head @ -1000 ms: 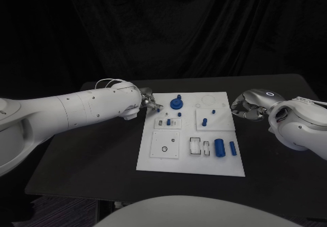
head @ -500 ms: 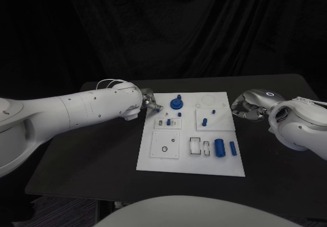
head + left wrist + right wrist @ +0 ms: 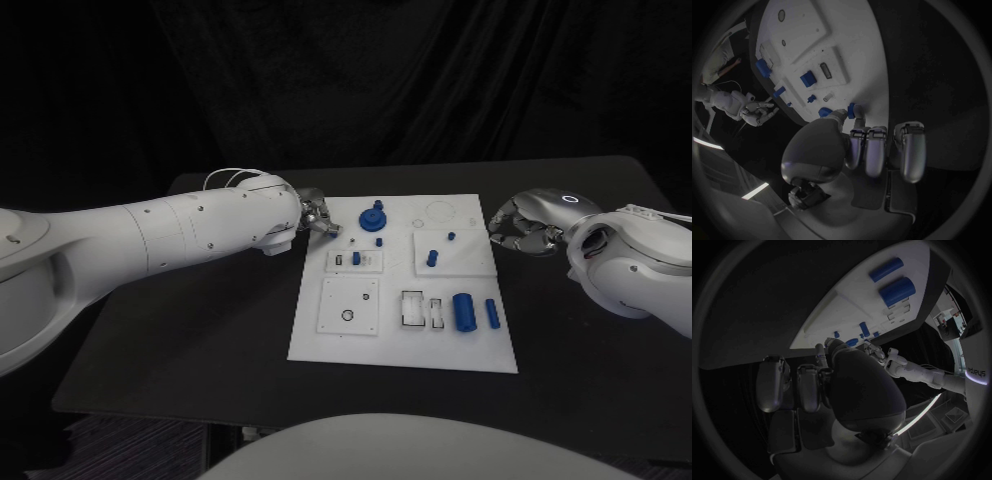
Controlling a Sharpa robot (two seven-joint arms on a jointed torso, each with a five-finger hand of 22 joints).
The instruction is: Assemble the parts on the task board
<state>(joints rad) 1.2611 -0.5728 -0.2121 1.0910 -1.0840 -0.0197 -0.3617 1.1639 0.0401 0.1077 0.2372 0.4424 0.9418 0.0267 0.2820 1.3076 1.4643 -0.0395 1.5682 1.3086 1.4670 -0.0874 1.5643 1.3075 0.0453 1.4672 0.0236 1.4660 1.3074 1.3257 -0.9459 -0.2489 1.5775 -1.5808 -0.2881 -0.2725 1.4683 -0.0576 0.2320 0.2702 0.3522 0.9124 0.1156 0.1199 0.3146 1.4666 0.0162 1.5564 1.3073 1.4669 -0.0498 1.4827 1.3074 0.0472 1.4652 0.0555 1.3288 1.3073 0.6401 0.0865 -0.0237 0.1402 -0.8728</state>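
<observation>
My left hand (image 3: 315, 222) pinches a small blue part (image 3: 851, 110) at the far left edge of the task board (image 3: 346, 335). My right hand (image 3: 519, 228) rests beside the board's right edge, fingers curled, holding nothing.

The left hand (image 3: 316, 222) is in plain view; the small blue part (image 3: 852, 110) is being pinched.

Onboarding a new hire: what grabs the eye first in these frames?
The white task board mid-table, dotted with blue parts, the biggest a cylinder near its front right. Then the left hand at the board's far left edge, pinching a small blue part. The right hand sits curled off the board's right side.
</observation>
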